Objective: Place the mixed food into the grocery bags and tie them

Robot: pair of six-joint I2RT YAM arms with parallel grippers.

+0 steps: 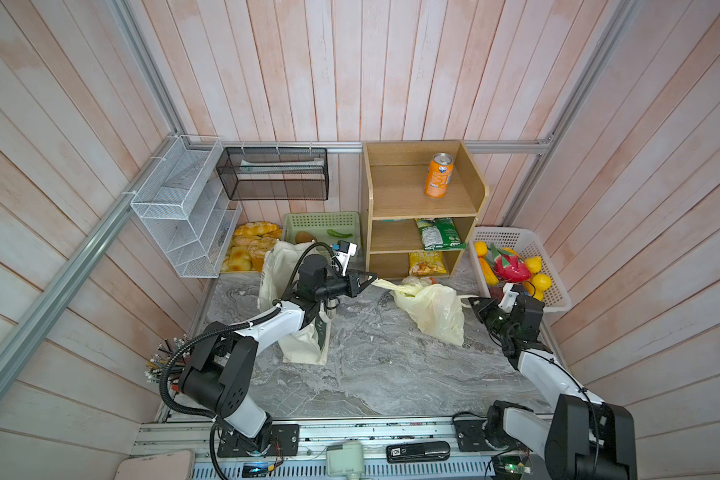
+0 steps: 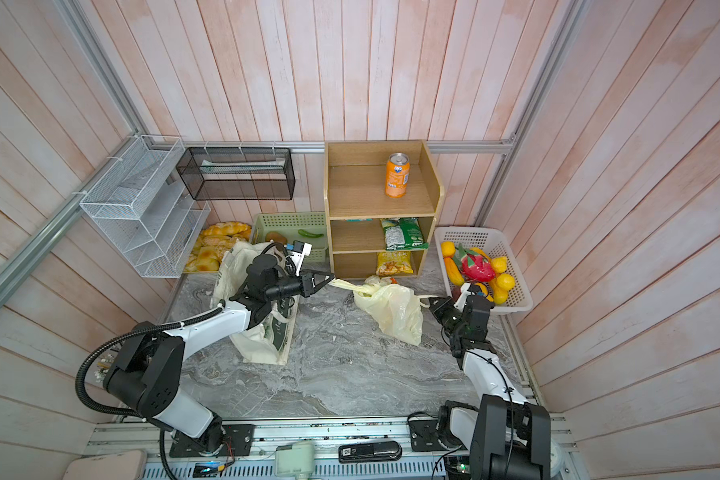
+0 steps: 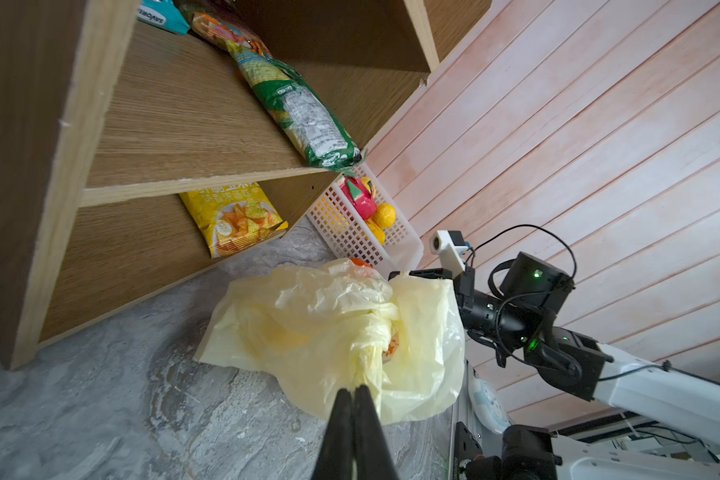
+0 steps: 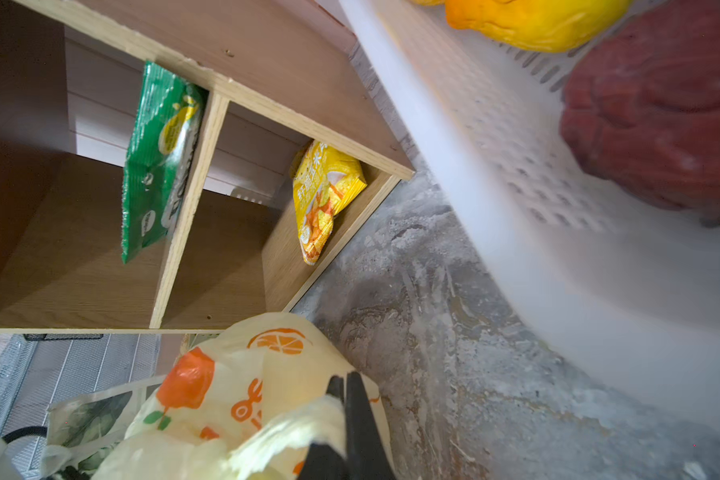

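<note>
1. Translucent pale-yellow plastic handle bag with orange fruit print (image 1: 433, 309) lies slumped on the grey marbled tabletop (image 1: 371, 374), in front of the wooden shelf unit (image 1: 391, 195) and between the two arms; its film looks thin, light and slippery, and likely to stretch or tear under a hard pull.
2. Left gripper (image 1: 373, 279) has its fingers pinched together on one twisted handle (image 1: 387, 284); right gripper (image 1: 474, 301) is clamped on the other handle (plainest in the wrist views); these roped handles look like the right holds for knotting.
3. Bag contents are mostly veiled; a dim yellow lump (image 3: 283, 336) shows through the film, perhaps the lemon-like fruit; no red can or purple packet is visible.
4. Boxy cream canvas tote with dark-green mark (image 1: 304, 349) sits under the left arm; it looks soft-walled but sturdier; its inside cannot be seen.
5. Shelf unit holds an orange soda can (image 1: 438, 174) on top, a green snack packet (image 1: 437, 233) below it and a yellow snack packet (image 1: 427, 264) at the bottom; the white perforated basket (image 1: 504, 237) holds mixed fruit.
</note>
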